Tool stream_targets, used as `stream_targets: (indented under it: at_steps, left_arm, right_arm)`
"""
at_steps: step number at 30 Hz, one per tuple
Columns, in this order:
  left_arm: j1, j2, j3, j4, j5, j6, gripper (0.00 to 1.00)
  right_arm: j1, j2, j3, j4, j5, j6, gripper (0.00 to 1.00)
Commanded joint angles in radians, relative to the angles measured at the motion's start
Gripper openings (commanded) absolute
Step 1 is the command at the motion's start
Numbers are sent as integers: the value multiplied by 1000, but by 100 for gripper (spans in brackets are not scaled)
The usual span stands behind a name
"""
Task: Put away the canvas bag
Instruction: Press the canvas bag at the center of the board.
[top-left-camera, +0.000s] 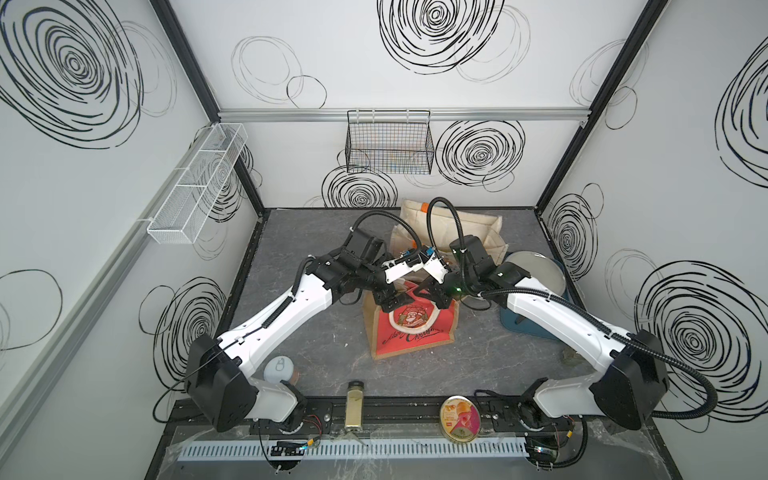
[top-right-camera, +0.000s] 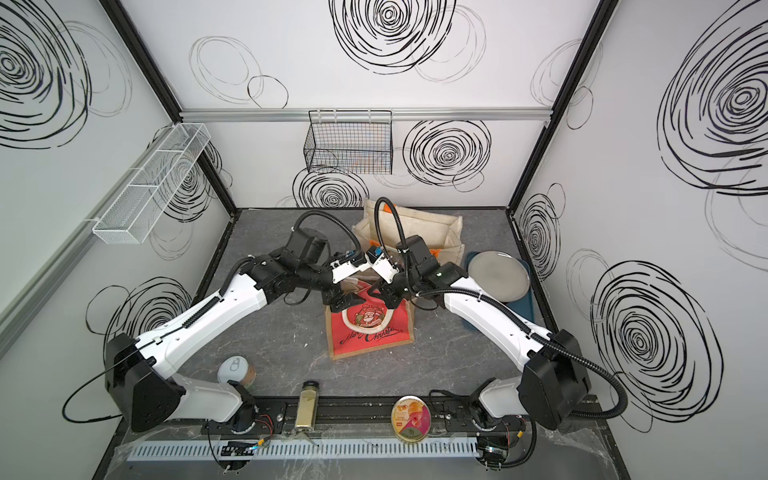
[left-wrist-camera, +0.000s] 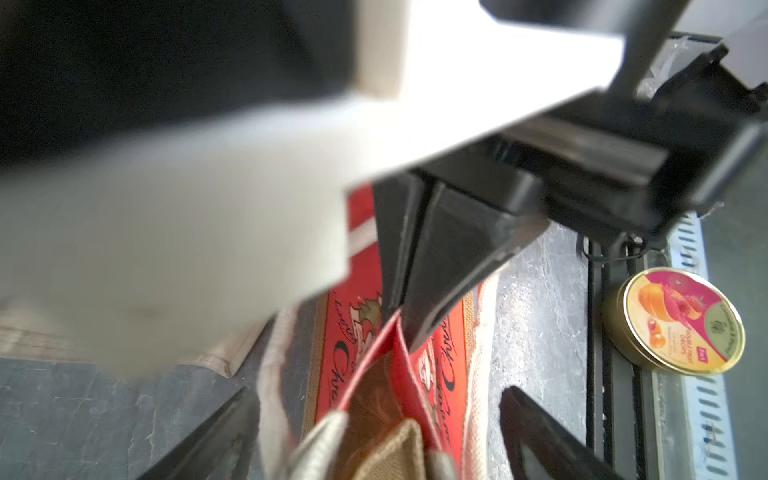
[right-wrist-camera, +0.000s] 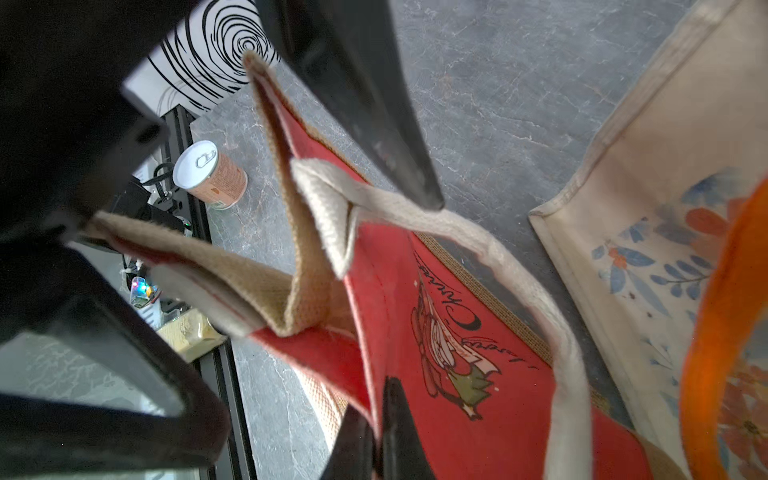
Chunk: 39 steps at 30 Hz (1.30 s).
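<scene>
- Grey marbled tabletop (top-left-camera: 316, 332) carried the red Christmas bag (top-left-camera: 409, 332) near its middle, slumped between both arms.
- Its red rim was pinched in the closed right gripper (right-wrist-camera: 380, 436). The left gripper (left-wrist-camera: 378, 399) stood wide open, its fingers (left-wrist-camera: 232, 432) straddling the bag's mouth and pale handle (right-wrist-camera: 478, 237), gripping nothing.
- Risk, as I judged it: held at one pinch, the limp cloth could sag, twist or slip free, and the open fingers could snag the handle loop.
- Just behind sat a cream floral tote (top-left-camera: 465, 224), near enough to be dragged.
</scene>
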<state>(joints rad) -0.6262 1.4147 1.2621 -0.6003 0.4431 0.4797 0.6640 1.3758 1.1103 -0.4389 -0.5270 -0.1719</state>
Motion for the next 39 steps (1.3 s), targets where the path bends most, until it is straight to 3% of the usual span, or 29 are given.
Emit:
stream_targets:
  at_steps: [1, 5, 7, 9, 11, 13, 16, 18, 23, 27, 32, 36, 39]
  left_arm:
    - [-9, 26, -6, -68, -45, 26, 87]
    - [4, 21, -10, -58, -104, 27, 65]
    - [9, 19, -11, -50, -84, 28, 43]
    - [6, 16, -8, -49, -80, 29, 23]
    - [8, 11, -8, -46, -79, 31, 11]
    - [15, 3, -13, -46, -75, 37, 2]
    - [28, -12, -28, -41, -59, 44, 2]
    - [29, -22, -36, -35, -56, 46, 2]
    - [37, -37, -36, -37, -20, 61, 2]
    - [41, -39, -41, -35, 0, 63, 2]
    - [42, -34, -39, -38, 20, 63, 2]
    - [45, -42, -35, -33, 52, 65, 2]
    - [49, -48, -38, -39, 80, 73, 2]
  right_arm:
    - [-3, -16, -1, 99, -35, 70, 6]
    - [-3, -17, 2, 113, -79, 80, 10]
    - [13, -21, -3, 117, -67, 74, 15]
    - [17, -23, 0, 118, -53, 75, 26]
    - [17, -29, 12, 112, -22, 77, 32]
    - [16, -57, 20, 116, 41, 99, 52]
    - [15, -143, 8, 129, 155, 169, 85]
    - [16, -211, -4, 114, 201, 197, 100]
    - [-4, -343, -24, -53, 376, 281, 100]
    - [-9, -451, -118, -130, 387, 300, 100]
    - [26, -563, -240, -85, 379, 325, 100]
    - [80, -536, -308, 44, 372, 282, 100]
    - [109, -436, -300, 109, 475, 224, 100]
